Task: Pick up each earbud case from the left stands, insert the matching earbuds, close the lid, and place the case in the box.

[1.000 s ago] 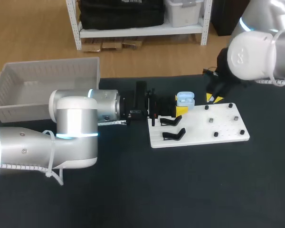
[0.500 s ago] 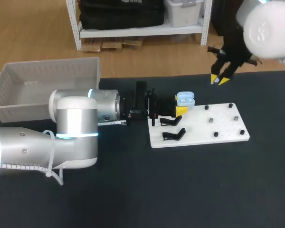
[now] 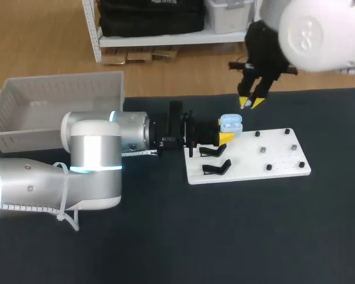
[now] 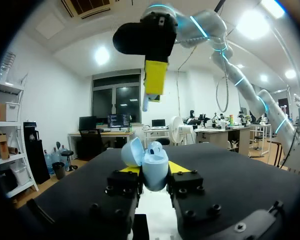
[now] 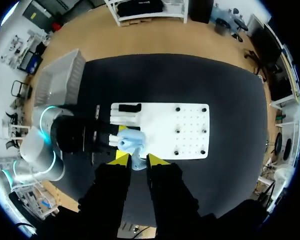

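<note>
Case (image 4: 150, 161): one (open), gripped by left tool (image 4: 155, 170); right tool (image 5: 138, 159) seemingly pinches one earbud (image 5: 135, 164).

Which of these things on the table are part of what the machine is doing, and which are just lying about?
In the job: open blue earbud case in the left pincer; earbud in the right pincer; pale box.
Idle just now: two empty black stands and small pegs on the white board.
</note>
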You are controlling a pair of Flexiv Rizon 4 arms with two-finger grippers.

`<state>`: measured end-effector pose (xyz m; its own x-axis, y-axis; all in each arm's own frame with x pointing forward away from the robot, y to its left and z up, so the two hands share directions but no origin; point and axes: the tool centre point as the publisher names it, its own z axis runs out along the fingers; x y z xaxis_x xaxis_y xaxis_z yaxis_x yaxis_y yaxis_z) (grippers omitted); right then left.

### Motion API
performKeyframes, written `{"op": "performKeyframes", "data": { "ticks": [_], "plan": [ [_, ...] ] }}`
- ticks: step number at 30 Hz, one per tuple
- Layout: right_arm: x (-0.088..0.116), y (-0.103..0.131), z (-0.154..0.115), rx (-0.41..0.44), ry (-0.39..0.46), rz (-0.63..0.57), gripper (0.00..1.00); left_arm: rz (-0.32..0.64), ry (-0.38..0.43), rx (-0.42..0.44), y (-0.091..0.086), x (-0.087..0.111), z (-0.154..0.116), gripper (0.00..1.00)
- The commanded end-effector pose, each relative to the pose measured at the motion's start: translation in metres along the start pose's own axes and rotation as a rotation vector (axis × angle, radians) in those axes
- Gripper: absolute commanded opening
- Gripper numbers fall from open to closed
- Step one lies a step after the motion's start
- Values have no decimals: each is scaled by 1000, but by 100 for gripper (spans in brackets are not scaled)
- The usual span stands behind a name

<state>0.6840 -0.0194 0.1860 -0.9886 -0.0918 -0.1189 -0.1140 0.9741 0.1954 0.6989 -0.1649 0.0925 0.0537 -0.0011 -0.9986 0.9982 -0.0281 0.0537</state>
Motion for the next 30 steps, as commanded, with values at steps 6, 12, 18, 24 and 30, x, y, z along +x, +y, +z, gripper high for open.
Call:
{"op": "performKeyframes", "data": {
  "ticks": [6, 12, 18, 24, 30],
  "plan": [
    [6, 15, 18, 52, 44, -13, 0, 1, -2, 0, 1, 1, 0, 0],
    [6, 13, 20, 53, 53, 14, 0, 1, -2, 0, 1, 1, 0, 0],
    [6, 13, 20, 53, 53, 14, 0, 1, -2, 0, 1, 1, 0, 0],
    [6, 17, 21, 53, 66, -25, 0, 1, -2, 0, 1, 1, 0, 0],
    [4, 30, 26, 85, 70, -113, 0, 1, -2, 0, 1, 1, 0, 0]
  ]
}}
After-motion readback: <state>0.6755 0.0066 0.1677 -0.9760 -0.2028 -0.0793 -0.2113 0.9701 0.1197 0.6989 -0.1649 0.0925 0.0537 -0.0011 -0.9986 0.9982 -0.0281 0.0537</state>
